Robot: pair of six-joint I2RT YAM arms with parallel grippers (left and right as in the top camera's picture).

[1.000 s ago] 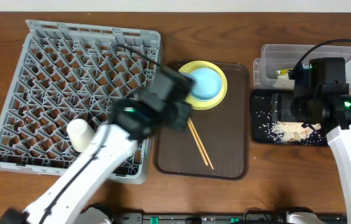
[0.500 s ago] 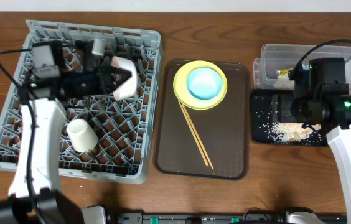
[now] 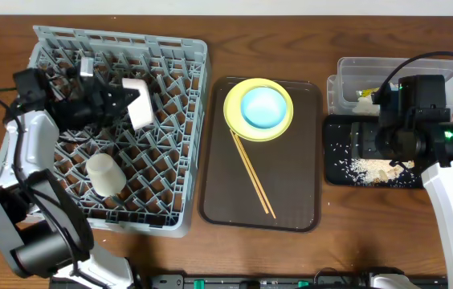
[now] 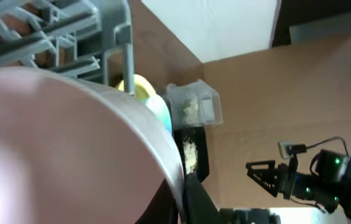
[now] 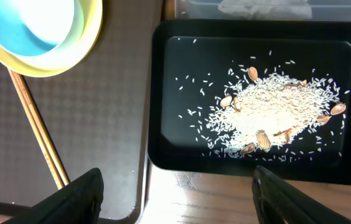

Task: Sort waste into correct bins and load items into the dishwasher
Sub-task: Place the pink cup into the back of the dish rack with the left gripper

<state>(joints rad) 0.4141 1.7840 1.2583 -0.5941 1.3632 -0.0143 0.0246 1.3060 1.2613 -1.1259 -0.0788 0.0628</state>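
My left gripper (image 3: pixel 126 103) is shut on the pale pink bowl (image 3: pixel 140 99), holding it on edge over the upper middle of the grey dish rack (image 3: pixel 170 48). In the left wrist view the pink bowl (image 4: pixel 70 137) fills the lower left of the frame, with one finger (image 4: pixel 195 198) on its rim. A white cup (image 3: pixel 104 173) lies in the rack. The light blue bowl (image 3: pixel 262 106) sits on the yellow plate (image 3: pixel 234 120) beside the chopsticks (image 3: pixel 252 173). My right gripper (image 3: pixel 361 147) (image 5: pixel 182 199) is open and empty over the black tray (image 5: pixel 169 93), which holds rice scraps (image 5: pixel 275 112).
The brown serving tray (image 3: pixel 291 201) holds the plate and chopsticks between the rack and the bins. The clear tub (image 3: pixel 403 68) behind the black tray (image 3: pixel 335 172) holds paper and a wrapper. The left arm lies along the rack's left side.
My left arm has swung from the serving tray to over the rack, carrying the pink bowl, then shifted slightly left. The right arm has not moved.
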